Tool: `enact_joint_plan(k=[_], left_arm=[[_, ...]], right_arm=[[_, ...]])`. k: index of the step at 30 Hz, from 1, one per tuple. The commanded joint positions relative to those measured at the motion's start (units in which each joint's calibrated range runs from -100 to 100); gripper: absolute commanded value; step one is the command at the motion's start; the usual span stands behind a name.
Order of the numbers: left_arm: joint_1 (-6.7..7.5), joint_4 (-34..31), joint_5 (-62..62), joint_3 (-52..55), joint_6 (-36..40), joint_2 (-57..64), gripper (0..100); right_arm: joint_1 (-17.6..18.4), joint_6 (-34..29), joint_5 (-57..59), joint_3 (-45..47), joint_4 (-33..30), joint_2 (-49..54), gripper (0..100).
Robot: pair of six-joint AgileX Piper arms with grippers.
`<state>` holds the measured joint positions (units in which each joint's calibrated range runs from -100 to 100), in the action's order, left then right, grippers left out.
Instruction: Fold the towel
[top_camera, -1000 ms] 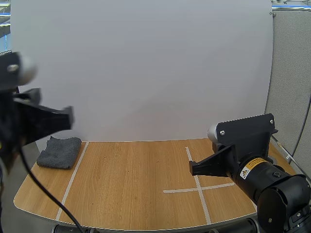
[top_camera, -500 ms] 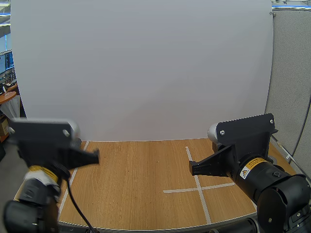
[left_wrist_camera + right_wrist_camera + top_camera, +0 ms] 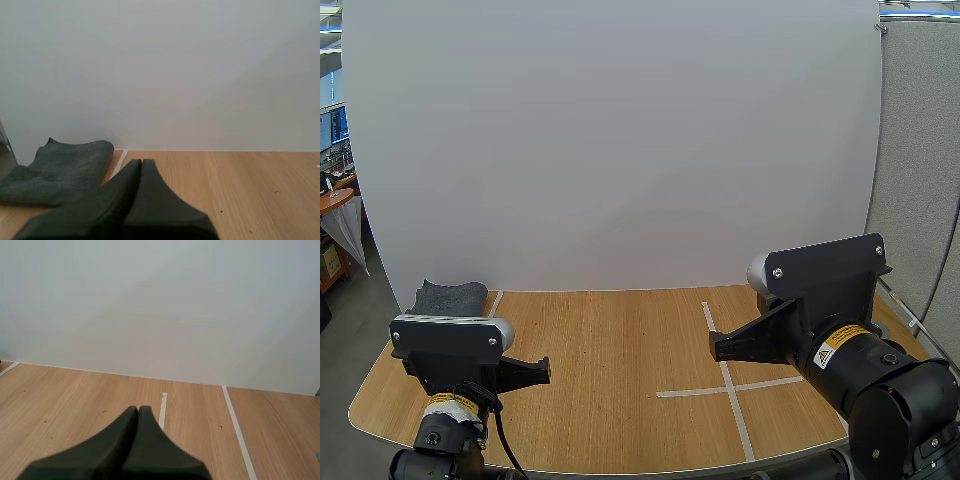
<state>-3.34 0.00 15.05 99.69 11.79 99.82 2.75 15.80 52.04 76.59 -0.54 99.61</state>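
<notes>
Left tool [image 3: 141, 163]: both black fingers pressed together into one dark wedge, nothing btwn them, held low over the light wooden surface [image 3: 240, 185]. Past its tips & off to one side lies the dark grey cloth towel [image 3: 60, 169], a soft folded bundle w/ layered edges and one corner poking up, not touching the tool. Thin white tape line [image 3: 120, 159] runs along the towel's edge on the tool's side, up to the plain white back panel [image 3: 175, 75]. High view: left arm [image 3: 450, 348] sits low at the near left edge of the surface [image 3: 620, 350], its body in front of much of the towel [image 3: 450, 296]. The part of the towel that shows is at the far left corner, close to the back panel [image 3: 620, 150], left of the tape line [image 3: 496, 302]. Mid surface: wood grain w/ a few small dark specks [image 3: 642, 332]. Further right, a white tape cross [image 3: 729, 385] marks the wood: one long strip front-to-back, a shorter one across it. Right arm [image 3: 840, 345] is at the near right, in front of the cross's right end, well apart from the towel. Right tool [image 3: 139, 410]: fingers likewise closed flat against each other, gripping nothing, above the surface [image 3: 75, 405]. Long tape strip [image 3: 235, 430] lies ahead of it, w/ a short tape strip [image 3: 161, 410] just past the tips.
</notes>
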Motion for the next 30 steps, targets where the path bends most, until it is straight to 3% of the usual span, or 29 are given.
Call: enact_joint_plan(k=[1, 9, 20, 26, 30], left_arm=[[0.21, 3.21, -0.79, 0.31, 1.26, 0.18, 0], [0.21, 2.57, 15.26, 0.31, 1.26, 0.18, 0], [0.21, 2.77, 14.31, 0.31, 1.26, 0.18, 0], [0.21, 2.77, 14.31, 0.31, 1.26, 0.18, 0], [0.21, 2.77, 14.31, 0.31, 1.26, 0.18, 0]], right_arm=[[0.13, 0.0, -1.16, 0.19, -0.2, 0.39, 0], [0.13, 0.0, -1.16, 0.19, -0.2, 0.39, 0], [0.13, 0.0, -2.29, 1.26, -0.2, 0.39, 0], [0.13, 0.0, -14.26, 11.1, -0.2, 0.39, 0], [0.13, 0.0, -15.81, 17.35, -0.2, 0.39, 0]])
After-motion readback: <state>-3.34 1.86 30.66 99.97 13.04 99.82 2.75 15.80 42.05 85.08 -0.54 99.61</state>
